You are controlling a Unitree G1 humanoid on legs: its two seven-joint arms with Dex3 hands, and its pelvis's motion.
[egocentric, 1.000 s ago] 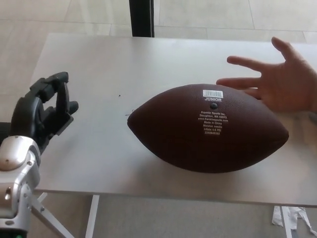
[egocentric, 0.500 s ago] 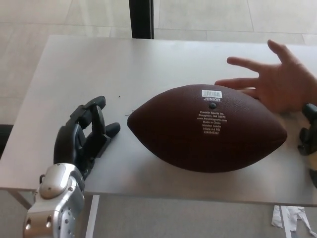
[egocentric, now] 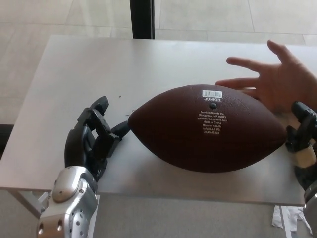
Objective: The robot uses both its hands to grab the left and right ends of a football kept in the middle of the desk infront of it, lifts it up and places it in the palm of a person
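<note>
A: What sits nearest the camera?

B: The silver wrist of the left arm, over the bench's [egocentric: 163,59] near edge. Its left robot hand [egocentric: 91,141] rests over the benchtop with fingers spread wide, holding nothing; one fingertip [egocentric: 122,129] reaches just to the football's [egocentric: 208,129] left point, touching or a hair off, I cannot tell which.

A: And the other side?

B: The right robot hand [egocentric: 299,136] comes in at the picture's right edge, close against the ball's right point. Only part of it shows, but its fingers stand open.

A: How much room is there around the ball?

B: Bare benchtop lies to the left and beyond it, wide and clear of clutter. In front, a narrow strip of surface runs between the ball and the near edge. The right side is crowded: robot hand, ball tip and a person's hand [egocentric: 282,82] all sit close together near the bench's right end.

A: Describe the ball.

B: A dark brown pebbled football, lying lengthwise left to right in the middle of the bench, slightly nearer the right. On top it bears a white barcode label [egocentric: 212,93], the word JUNIOR, a small valve hole and several lines of fine white print.

A: And farther back?

B: The person's hand, open with fingers splayed, is just behind the ball's right half. Past the far edge stands a dark post [egocentric: 142,17] on a pale tiled floor [egocentric: 59,15].
</note>
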